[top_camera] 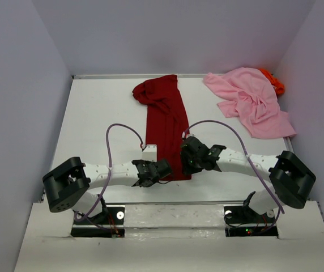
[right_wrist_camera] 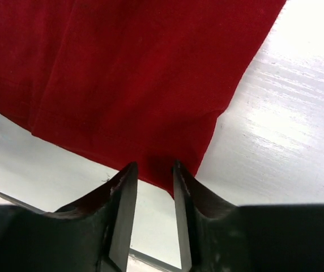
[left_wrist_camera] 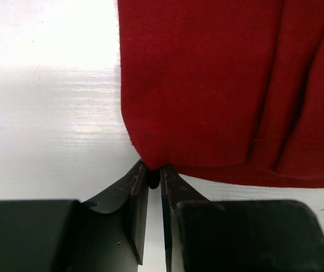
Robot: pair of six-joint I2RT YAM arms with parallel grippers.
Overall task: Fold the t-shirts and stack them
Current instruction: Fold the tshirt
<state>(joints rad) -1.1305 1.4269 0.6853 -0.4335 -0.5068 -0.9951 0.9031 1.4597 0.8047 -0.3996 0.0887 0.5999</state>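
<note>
Top cam first: I'm looking at the dark red t-shirt [top_camera: 165, 122] lying in a long strip down the middle of the white worktop [top_camera: 99, 124]. It's bunching up at its 12 o'clock end, with the near hem pointing at 6. The light pink t-shirt [top_camera: 250, 105] is sitting crumpled off at 2 o'clock, well apart from the red one. The bright orange t-shirt [top_camera: 275, 82] is peeking out behind it in the far corner. Both arms are reaching in at the red shirt's near hem, with the left claw [top_camera: 161, 169] at its 7 o'clock corner and the right claw [top_camera: 186, 161] at its 5 o'clock corner.

Left wrist cam: the fingers [left_wrist_camera: 139, 192] are sitting almost together and pinching the very corner of the red cloth at their tips, so that claw is gripping the shirt.

Right wrist cam: the jaws are standing clearly apart, straddling the hem just beside the corner. The cloth is lying flat between the tips, not squeezed, so I'm calling this one open.
</note>
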